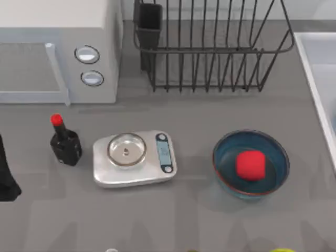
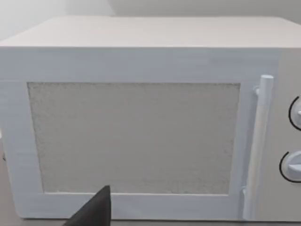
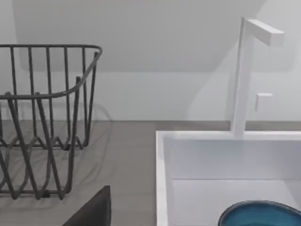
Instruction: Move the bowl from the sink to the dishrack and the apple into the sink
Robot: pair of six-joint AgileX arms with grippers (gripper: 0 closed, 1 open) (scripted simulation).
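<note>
Grey desk holds a bowl near its right edge, with the apple inside. Another bowl sits in the sink. At the back edge stands the dishrack. I cannot tell whether either claw is spread or pressed together.

The white sink sits on the grey bench, a teal-blue bowl inside it; the black wire dishrack stands beside it, a white faucet behind.

Left arm: matte black, angular; black wedge-shaped gripper parts, wrist views.
</note>
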